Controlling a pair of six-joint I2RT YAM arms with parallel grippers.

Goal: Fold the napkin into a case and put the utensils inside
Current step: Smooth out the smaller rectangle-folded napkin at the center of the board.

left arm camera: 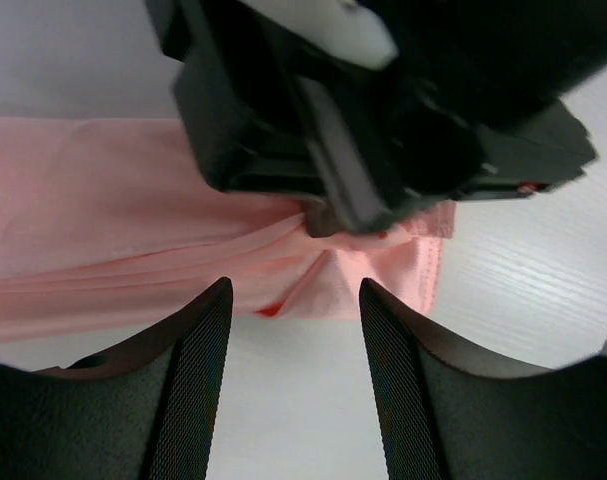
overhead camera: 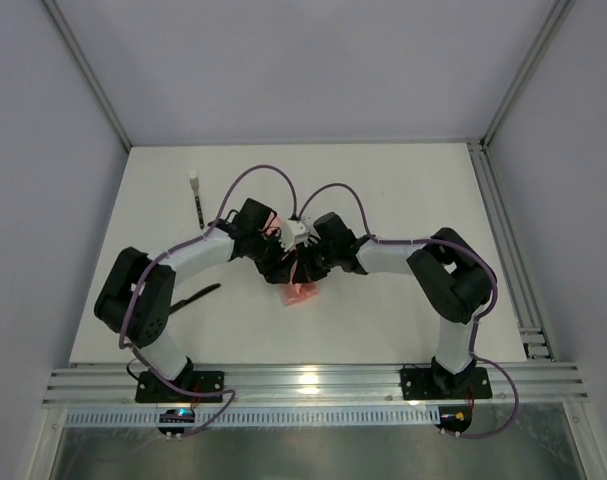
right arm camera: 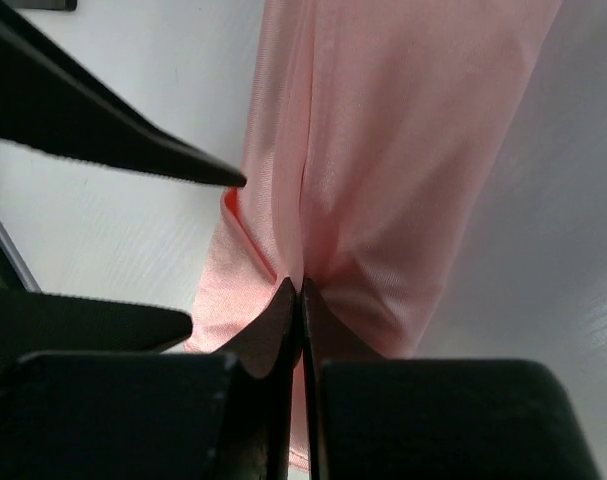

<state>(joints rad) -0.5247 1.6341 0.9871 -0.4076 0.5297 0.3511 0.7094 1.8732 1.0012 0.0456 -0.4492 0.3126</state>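
Note:
The salmon-pink napkin [overhead camera: 301, 293] lies bunched in a folded strip at the table's middle, under both wrists. My right gripper [right arm camera: 301, 288] is shut on a gathered fold of the napkin [right arm camera: 383, 150], pinching it between its tips. My left gripper [left arm camera: 295, 335] stands open just short of the napkin's [left arm camera: 123, 230] near edge, with that edge showing between its fingertips [left arm camera: 208, 350]. The right gripper's black body [left arm camera: 383, 120] hangs over the cloth in the left wrist view. One slim dark utensil [overhead camera: 198, 207] lies at the far left, and another [overhead camera: 196, 296] rests beside the left arm.
The white table [overhead camera: 403, 320] is bounded by an aluminium rail [overhead camera: 313, 385] at the near edge and a rail [overhead camera: 508, 260] along the right side. Purple cables [overhead camera: 273, 180] arch over both wrists. The left gripper's fingers [right arm camera: 113, 150] show at the left of the right wrist view.

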